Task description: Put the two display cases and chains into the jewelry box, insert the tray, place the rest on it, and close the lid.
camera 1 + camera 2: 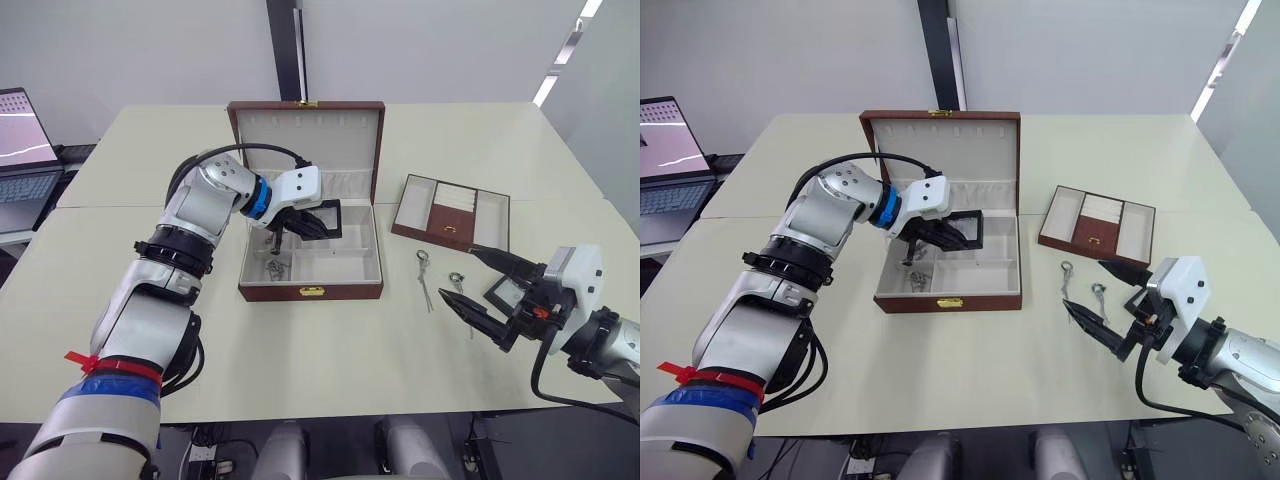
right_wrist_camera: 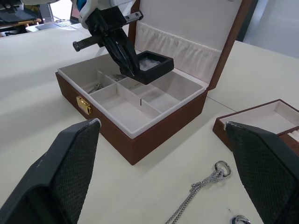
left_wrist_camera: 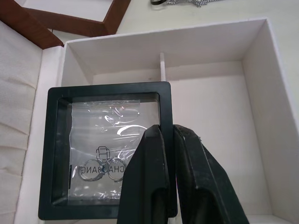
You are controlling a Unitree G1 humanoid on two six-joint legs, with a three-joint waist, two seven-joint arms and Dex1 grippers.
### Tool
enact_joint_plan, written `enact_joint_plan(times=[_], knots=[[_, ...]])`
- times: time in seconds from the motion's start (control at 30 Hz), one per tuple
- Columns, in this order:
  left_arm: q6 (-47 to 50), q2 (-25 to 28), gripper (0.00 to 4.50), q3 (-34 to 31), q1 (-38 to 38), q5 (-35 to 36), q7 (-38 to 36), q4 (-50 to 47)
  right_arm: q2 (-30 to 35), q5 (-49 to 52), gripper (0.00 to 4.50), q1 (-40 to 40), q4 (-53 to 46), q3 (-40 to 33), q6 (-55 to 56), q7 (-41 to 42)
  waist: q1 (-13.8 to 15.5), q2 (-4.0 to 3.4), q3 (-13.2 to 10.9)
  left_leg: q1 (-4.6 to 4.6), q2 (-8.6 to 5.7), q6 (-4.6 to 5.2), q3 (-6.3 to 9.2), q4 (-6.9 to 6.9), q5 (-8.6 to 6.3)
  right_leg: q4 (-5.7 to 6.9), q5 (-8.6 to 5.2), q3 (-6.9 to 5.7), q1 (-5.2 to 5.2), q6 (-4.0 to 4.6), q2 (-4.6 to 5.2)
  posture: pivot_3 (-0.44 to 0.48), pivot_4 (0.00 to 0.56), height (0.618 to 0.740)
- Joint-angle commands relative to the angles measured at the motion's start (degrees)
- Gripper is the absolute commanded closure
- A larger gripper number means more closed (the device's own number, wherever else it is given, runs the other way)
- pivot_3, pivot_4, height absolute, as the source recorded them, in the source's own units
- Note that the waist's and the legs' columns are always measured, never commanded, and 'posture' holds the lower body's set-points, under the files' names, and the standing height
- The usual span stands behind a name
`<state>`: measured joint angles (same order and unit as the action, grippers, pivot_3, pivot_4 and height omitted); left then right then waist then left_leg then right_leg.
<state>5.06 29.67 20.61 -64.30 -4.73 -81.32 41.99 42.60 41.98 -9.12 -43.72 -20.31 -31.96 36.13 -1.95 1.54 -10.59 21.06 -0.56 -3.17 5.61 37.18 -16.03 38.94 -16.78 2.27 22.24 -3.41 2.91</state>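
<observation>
A pale cream table [image 1: 330, 370] is seen, and on it stands the large reddish-brown rectangular jewelry box [image 1: 311, 291] with a gold clasp and cream lining; its flat hinged lid [image 1: 306, 135] is raised upright behind the compartments. The left gripper [image 2: 131, 66] is reached into the box from above, and its two black fingers are clamped together on the edge of a small square black display case [image 3: 108, 148] with a glossy clear window, which is held tilted over the rear compartment, beside the gathered pocket of the lid. A thin silver chain [image 1: 276, 269] is lying in the front compartment just below this gripper. The shallow reddish-brown tray [image 1: 451, 211] with cream end compartments is placed on the table beyond the right gripper [image 1: 487, 292], whose fingers are spread wide apart and hold nothing. Just beside its fingertips, two more silver chains with ring clasps [image 1: 425, 277] are lying on the table, and a second black display case [image 1: 503, 293] is partly hidden behind it.
</observation>
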Motion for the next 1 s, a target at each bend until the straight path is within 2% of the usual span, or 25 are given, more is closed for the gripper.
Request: enact_joint_plan(times=[0.03,0.43,0.97,1.0], knots=[[-2.76,-1.03,4.46,-0.02,-1.86,-1.34,1.15,3.01,0.14,1.3,0.0,0.06,-1.99,-1.8,0.19,-0.41,0.05,0.01,0.0,0.0,0.0,0.0,0.01,0.01,0.0,0.0,0.0,0.0,0.0,0.0,0.0,0.0,0.15,0.74],[-7.34,-3.67,4.46,-0.59,-3.54,-4.42,3.92,10.76,0.15,1.22,0.0,0.04,-2.18,-1.84,0.18,-0.75,0.09,0.02,-0.01,0.01,-0.01,0.0,0.01,0.02,0.0,0.01,0.0,-0.01,0.0,0.0,0.0,0.0,0.15,0.74],[-7.03,-4.96,4.46,-2.39,-3.58,-3.17,4.03,11.27,0.22,0.89,0.0,-0.19,-1.9,-1.47,0.17,-0.64,0.1,0.02,-0.01,0.02,-0.02,0.0,0.02,0.03,0.0,0.01,0.0,-0.01,0.0,0.0,0.01,0.0,0.15,0.74],[-6.96,-5.05,4.18,-2.5,-3.6,-3.05,4.09,11.19,0.22,0.9,0.0,-0.24,-1.92,-1.51,0.17,-0.62,0.1,0.02,-0.01,0.02,-0.01,0.0,0.02,0.03,0.0,0.01,0.0,-0.01,0.0,0.0,0.01,0.0,0.15,0.74]])
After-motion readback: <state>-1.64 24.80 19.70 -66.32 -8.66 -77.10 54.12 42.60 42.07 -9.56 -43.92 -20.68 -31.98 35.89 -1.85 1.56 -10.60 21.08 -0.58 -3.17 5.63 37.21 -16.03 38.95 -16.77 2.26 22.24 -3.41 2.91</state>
